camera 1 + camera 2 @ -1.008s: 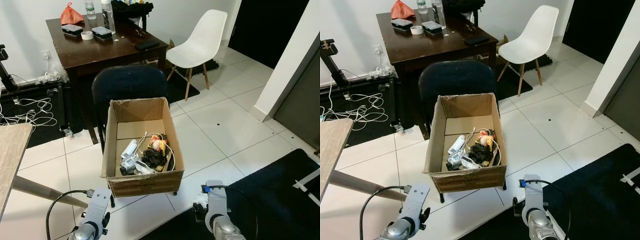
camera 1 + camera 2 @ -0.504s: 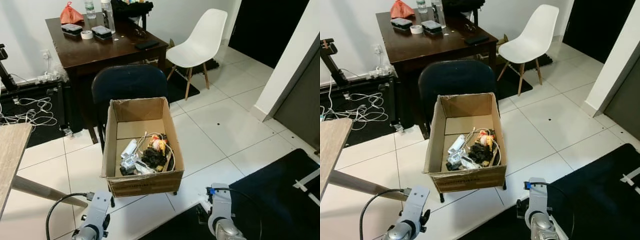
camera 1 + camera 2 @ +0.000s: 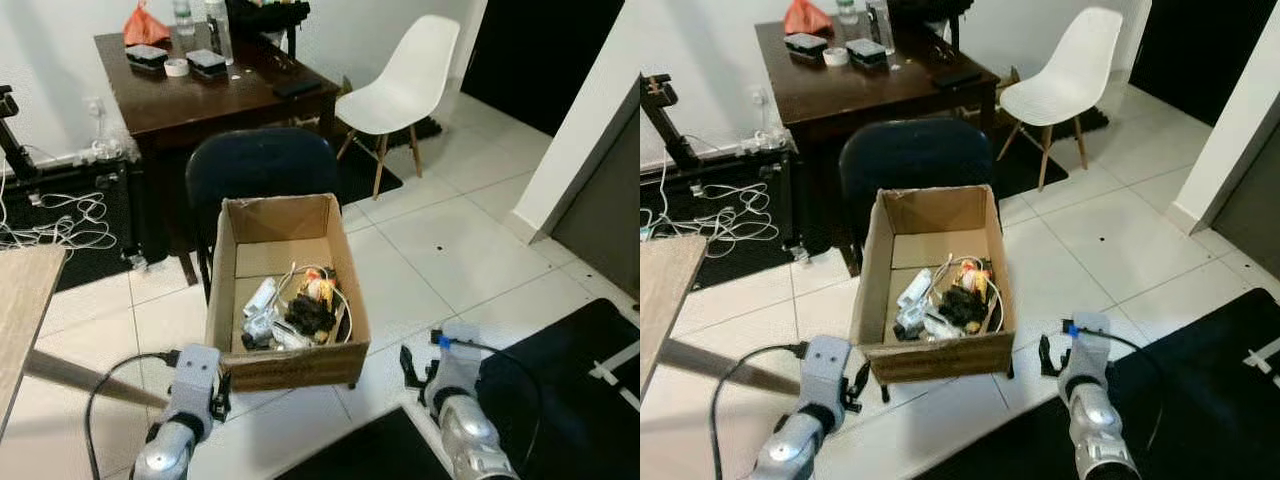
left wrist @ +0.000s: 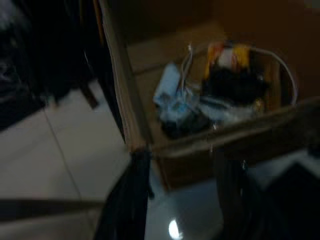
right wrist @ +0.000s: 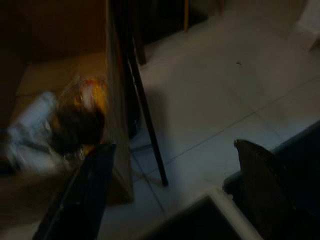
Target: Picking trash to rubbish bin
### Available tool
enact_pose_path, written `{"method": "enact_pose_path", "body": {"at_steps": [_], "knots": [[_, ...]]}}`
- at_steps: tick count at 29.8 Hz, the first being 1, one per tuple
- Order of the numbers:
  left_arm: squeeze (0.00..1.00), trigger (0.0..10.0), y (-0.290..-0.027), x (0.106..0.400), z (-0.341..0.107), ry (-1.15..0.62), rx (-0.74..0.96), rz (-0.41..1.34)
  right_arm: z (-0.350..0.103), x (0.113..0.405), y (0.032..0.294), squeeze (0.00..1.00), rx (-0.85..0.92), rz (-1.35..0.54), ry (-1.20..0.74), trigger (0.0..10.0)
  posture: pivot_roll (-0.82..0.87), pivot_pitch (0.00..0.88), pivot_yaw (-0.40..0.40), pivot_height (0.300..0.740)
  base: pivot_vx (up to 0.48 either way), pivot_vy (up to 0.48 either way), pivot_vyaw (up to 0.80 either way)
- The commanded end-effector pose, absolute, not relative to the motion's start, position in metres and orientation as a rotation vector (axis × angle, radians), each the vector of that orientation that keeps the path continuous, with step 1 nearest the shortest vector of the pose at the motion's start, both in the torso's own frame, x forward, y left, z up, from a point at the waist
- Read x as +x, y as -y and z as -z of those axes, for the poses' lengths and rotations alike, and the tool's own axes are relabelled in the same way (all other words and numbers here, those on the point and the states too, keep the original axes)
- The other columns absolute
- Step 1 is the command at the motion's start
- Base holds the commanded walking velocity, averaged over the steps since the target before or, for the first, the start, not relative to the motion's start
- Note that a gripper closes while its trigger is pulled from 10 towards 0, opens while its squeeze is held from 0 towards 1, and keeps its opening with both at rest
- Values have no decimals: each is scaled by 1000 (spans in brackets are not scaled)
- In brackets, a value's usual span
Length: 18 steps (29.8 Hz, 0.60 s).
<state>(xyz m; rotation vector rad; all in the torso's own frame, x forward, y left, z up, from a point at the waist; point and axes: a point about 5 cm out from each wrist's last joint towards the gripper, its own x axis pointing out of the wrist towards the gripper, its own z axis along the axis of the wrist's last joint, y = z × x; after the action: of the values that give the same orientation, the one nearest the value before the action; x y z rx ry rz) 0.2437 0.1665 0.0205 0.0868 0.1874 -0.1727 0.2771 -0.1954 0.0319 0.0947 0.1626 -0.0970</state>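
Note:
An open cardboard box (image 3: 288, 366) rests on a dark chair (image 3: 258, 164). Inside lies mixed trash (image 3: 295, 308): white cables, pale wrappers, something black and a red-yellow packet. My left gripper (image 4: 180, 200) is open at the box's front left corner, its fingers (image 4: 127, 200) straddling the corner edge. In the left eye view the left gripper (image 3: 220, 388) sits low beside that corner. My right gripper (image 5: 170, 200) is open by the box's front right side, above the tiles; in the left eye view the right gripper (image 3: 410, 364) is just right of the box. Neither holds anything.
A dark wooden table (image 3: 200, 95) with bottles, tape and an orange bag stands behind the chair. A white chair (image 3: 400, 85) is at the back right. Cables (image 3: 55, 215) lie at the left, a light tabletop (image 3: 25, 300) at the near left, a black mat (image 3: 560, 360) at the right.
Both arms have risen and reached forward, bringing the grippers up to the box's two front corners. The camera has shifted slightly.

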Motion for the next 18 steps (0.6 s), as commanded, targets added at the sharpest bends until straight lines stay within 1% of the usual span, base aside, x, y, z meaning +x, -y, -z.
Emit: {"method": "enact_pose_path", "body": {"at_steps": [1, 3, 4, 8, 11, 14, 18], "knots": [[0, 10000, -159, 245, -39, -116, 38, 203, -52, 279, 191, 0, 135, 98, -73, 10000, 59, 83, 17, 740, 0, 0, 0], [0, 10000, -158, 252, -58, -34, 6, 196, -68, 281, 185, 0, 126, 73, -3, 10000, 52, 87, 23, 740, 0, 0, 0], [0, 10000, -158, 252, -58, -34, 6, 196, -68, 281, 185, 0, 126, 73, -3, 10000, 52, 87, 23, 740, 0, 0, 0], [0, 10000, -160, 261, -82, 45, -17, 154, -87, 286, 174, 0, 84, 17, 65, 10000, 51, 82, 22, 740, 0, 0, 0], [0, 10000, -159, 265, -91, 66, -18, 142, -96, 290, 172, 0, 92, -1, 78, 10000, 57, 82, 11, 740, 0, 0, 0], [0, 10000, -156, 268, -99, 44, -60, 132, -103, 292, 169, 0, 92, -39, 82, 10000, 57, 85, 4, 740, 0, 0, 0], [0, 10000, -152, 268, -108, 61, -69, 141, -103, 291, 165, 0, 86, -70, 66, 10000, 65, 91, 1, 740, 0, 0, 691]]}}
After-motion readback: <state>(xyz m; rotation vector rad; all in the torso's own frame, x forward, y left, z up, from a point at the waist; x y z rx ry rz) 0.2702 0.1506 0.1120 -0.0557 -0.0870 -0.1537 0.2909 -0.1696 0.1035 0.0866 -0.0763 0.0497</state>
